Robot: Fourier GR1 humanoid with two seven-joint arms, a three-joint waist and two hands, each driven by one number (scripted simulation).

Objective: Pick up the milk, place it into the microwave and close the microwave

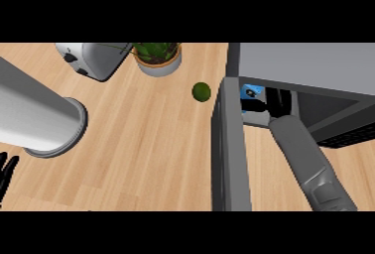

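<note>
**Milk at the microwave's mouth, still in hand**

Head view: the right forearm runs up from the lower right into the opening of the grey box-shaped microwave (307, 64), and the black right hand (255, 105) is at the cavity's left front corner. The small blue-and-white milk carton (251, 92) is there with it. Its blue top shows just above the hand and a pale strip just below, so the dark fingers read as a band curled round the carton's middle, holding it. Whether the carton's base touches the microwave floor cannot be told from this angle.

The step in hand looks like the placing: the pick-up is done, while the release and the closing are not. The flat grey microwave door (230, 158) stands wide open. It is seen edge-on, just left of the forearm and reaching towards the robot.

Next, the carton must be set down inside and the fingers opened off it. The arm must then come back out of the opening before the door swings, since the forearm lies across the door's path.

The left hand (6, 171) rests at the lower left edge, fingers up and relaxed, well apart from the milk. A small round dark-green fruit (201, 92) lies on the light wooden counter (147, 149), just left of the door's far end.
</note>
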